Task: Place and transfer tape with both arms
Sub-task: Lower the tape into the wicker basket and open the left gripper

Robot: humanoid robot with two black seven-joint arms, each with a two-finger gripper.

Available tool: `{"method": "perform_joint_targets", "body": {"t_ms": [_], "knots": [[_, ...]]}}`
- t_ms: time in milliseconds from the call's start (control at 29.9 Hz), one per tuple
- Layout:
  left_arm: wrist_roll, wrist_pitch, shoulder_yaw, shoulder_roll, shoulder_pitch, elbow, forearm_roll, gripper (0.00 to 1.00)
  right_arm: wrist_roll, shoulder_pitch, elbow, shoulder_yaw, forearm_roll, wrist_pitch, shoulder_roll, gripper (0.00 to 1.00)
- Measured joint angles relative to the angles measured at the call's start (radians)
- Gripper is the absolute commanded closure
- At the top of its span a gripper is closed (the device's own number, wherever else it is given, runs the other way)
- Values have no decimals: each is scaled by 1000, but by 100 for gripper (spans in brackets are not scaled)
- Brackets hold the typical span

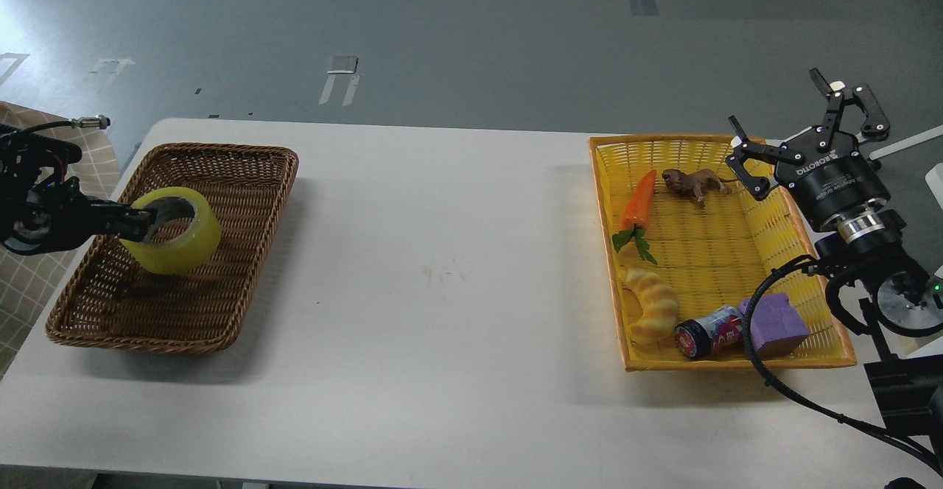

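The tape (177, 233), a thick roll of translucent yellow with a grey-white core, is sitting tilted over the brown wicker basket (243, 180) at the left end of the white table (442, 290), and the left gripper (144, 220) is pinching its near wall, one finger reaching into the core hole and the roll hanging from that grip above the basket floor; whether its lower edge is touching the weave is not something I can tell. The table is carrying everything: the wicker basket at the left and, well apart at the right, a yellow plastic basket (751, 143) with an orange rim. The right arm is coming in from the right edge with its gripper (792, 124) hovering above the far right corner of the yellow basket, fingers spread wide and holding nothing; white lettering on its black body is reading ROBOTIQ. Inside the yellow basket, a yellow croissant-shaped toy (652, 305) is lying near the front left, a purple block (777, 323) is resting in the front right corner, and a small can (711, 333) with a red, white and blue label is lying on its side just beside the block, its writing too blurred to read. Further back an orange carrot toy (638, 202) with green leaves is lying lengthwise, and a small brown animal figure (692, 183) is standing near the far wall
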Motion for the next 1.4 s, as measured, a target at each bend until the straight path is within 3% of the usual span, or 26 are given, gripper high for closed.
{"method": "perform_joint_targets", "body": {"t_ms": [937, 1137, 1238, 1338, 1405], "knots": [[16, 30, -1, -56, 30, 45, -21, 100, 0, -12, 0, 0, 0, 0, 0, 0], [27, 30, -1, -56, 30, 45, -32, 88, 0, -12, 0, 0, 0, 0, 0, 0], [28, 30, 0, -56, 30, 44, -33, 65, 0, -12, 0, 1, 0, 0, 0, 0], [29, 30, 0, -58, 30, 44, -34, 57, 0, -12, 0, 2, 0, 0, 0, 0], [29, 30, 0, -58, 30, 44, -37, 45, 0, -12, 0, 2, 0, 0, 0, 0]]}}
